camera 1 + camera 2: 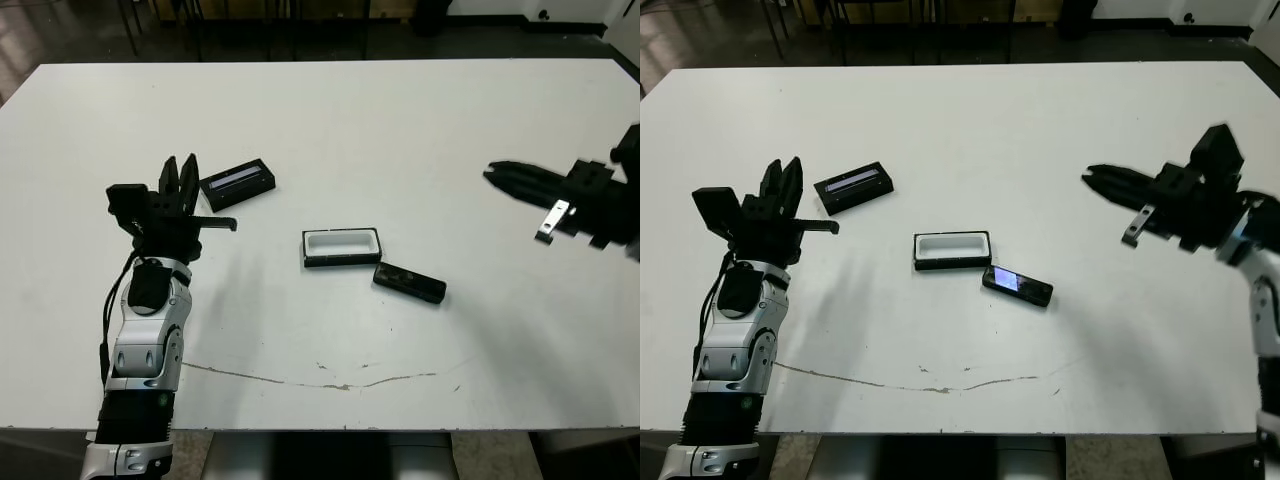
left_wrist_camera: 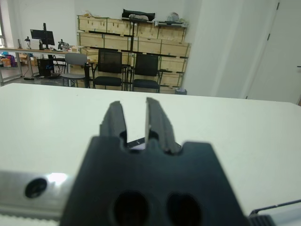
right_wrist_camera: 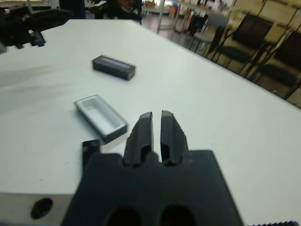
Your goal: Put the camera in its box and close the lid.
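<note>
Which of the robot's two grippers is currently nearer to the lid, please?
The left. The left gripper hangs close to the lid, on the robot's left side of it, well above the table. The right gripper hangs far off across the table, beyond the box and camera.

Beyond the white table — past the left gripper's fingertips — a white wall carries stacked wooden crates, with black office chairs in front and a desk with a monitor off to one side. Beyond the right gripper — more dark chairs on a dim floor
</note>
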Controlling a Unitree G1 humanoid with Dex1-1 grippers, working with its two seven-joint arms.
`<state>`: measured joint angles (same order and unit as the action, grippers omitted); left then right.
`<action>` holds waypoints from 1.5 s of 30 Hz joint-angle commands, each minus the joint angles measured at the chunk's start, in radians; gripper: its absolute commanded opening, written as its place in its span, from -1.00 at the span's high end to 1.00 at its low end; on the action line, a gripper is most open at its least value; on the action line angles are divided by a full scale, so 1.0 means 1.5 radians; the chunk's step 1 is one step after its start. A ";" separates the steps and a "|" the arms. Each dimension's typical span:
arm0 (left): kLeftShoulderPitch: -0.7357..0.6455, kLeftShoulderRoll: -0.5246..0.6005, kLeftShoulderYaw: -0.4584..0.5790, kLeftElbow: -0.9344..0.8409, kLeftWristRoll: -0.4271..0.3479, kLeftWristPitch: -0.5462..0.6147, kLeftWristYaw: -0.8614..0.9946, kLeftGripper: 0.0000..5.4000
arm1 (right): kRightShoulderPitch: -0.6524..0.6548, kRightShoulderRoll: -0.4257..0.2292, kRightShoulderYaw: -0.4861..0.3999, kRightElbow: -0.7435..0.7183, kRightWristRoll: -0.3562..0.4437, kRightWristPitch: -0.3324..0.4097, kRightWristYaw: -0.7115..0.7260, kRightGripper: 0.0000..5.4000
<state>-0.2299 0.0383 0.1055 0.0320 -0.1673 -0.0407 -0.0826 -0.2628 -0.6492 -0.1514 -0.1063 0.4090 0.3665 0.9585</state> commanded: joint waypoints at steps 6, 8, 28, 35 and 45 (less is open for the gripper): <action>0.014 0.005 0.002 0.009 0.004 0.011 0.000 1.00 | 0.044 -0.002 0.049 -0.015 -0.007 -0.004 0.012 0.39; 0.014 0.005 0.002 0.009 0.005 0.011 0.000 1.00 | 0.047 0.001 0.059 -0.006 -0.009 -0.011 0.014 0.23; 0.015 0.006 0.002 0.008 0.008 0.013 0.000 1.00 | -0.029 -0.011 0.148 0.136 -0.056 -0.053 0.117 -1.00; 0.012 0.007 0.002 0.008 0.008 0.015 0.001 1.00 | -0.040 -0.006 0.167 0.152 -0.064 -0.055 0.143 -1.00; 0.009 0.008 0.004 0.009 0.006 0.017 0.000 1.00 | -0.028 -0.003 0.186 0.150 -0.069 -0.046 0.148 -1.00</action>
<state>-0.2284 0.0395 0.1062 0.0314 -0.1637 -0.0323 -0.0833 -0.3197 -0.6515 0.1164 0.1156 0.3155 0.2871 1.1787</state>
